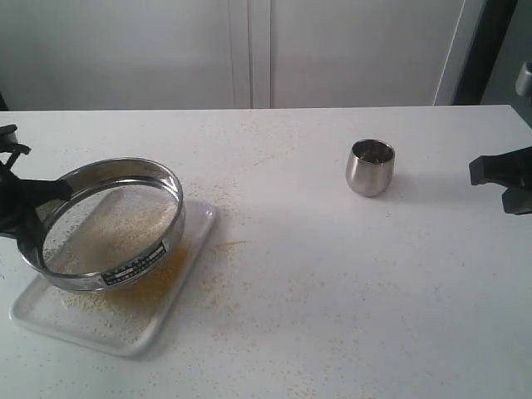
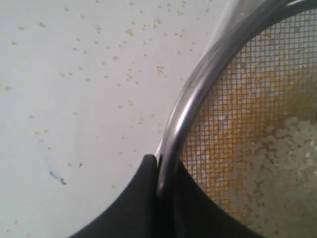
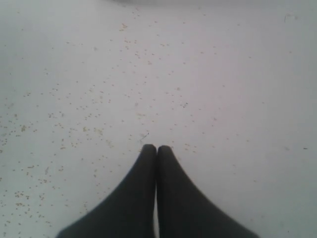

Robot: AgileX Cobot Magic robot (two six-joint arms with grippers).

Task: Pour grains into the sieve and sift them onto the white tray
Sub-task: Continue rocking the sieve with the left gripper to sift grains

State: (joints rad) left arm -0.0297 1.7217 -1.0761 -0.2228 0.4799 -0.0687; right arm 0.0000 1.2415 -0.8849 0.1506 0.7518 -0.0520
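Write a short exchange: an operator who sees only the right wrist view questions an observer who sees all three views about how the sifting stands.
Operator: I see only my shut right gripper above the table. Where is the sieve?
Observer: The left gripper clamps the sieve by its rim and holds it tilted over the white tray.
Operator: Has anything passed through the mesh?
Observer: Yes. Whitish grains lie on the mesh, and fine yellow ones are spread on the tray below.
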